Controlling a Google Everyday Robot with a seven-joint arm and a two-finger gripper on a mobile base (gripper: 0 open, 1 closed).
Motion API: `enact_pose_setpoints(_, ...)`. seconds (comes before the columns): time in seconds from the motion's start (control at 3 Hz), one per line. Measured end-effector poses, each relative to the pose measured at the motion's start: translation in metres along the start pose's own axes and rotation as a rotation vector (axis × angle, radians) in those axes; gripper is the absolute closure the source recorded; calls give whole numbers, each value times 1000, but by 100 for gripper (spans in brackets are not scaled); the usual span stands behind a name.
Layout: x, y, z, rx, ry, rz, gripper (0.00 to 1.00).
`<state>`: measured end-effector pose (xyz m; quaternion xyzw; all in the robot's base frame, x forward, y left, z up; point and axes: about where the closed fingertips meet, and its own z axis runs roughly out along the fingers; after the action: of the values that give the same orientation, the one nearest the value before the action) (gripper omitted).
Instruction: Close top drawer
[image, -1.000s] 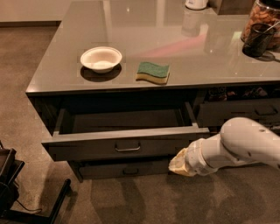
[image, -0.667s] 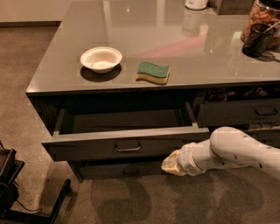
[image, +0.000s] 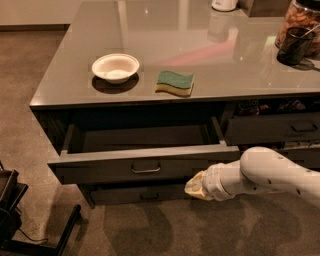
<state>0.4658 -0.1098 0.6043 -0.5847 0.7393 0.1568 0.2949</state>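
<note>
The top drawer (image: 100, 169) stands pulled out from the grey counter (image: 200, 60). It is wide and shallow, with a flat dark-grey front and a small silver loop handle (image: 146, 169) at the middle. Its inside (image: 145, 138) is dark and bare. My gripper (image: 196, 187) is the cream-coloured end of my white arm (image: 265, 175), which comes in from the right. It sits low against the drawer front, below the front's right part and to the right of the handle.
A white bowl (image: 115, 67) and a green-and-yellow sponge (image: 174, 82) lie on the counter above the drawer. A dark cup (image: 295, 46) and a jar (image: 300, 20) stand at the back right. A slimmer drawer front (image: 142, 195) lies below, another drawer (image: 275, 128) to the right. A black stand (image: 15, 210) is at lower left.
My arm and gripper have moved left along the lower edge of the drawer front, closer to the handle. The drawer has not visibly moved.
</note>
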Motion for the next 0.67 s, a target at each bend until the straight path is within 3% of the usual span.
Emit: enact_pose_setpoints(0.67,-10,-49,11,142,-66,-107,100)
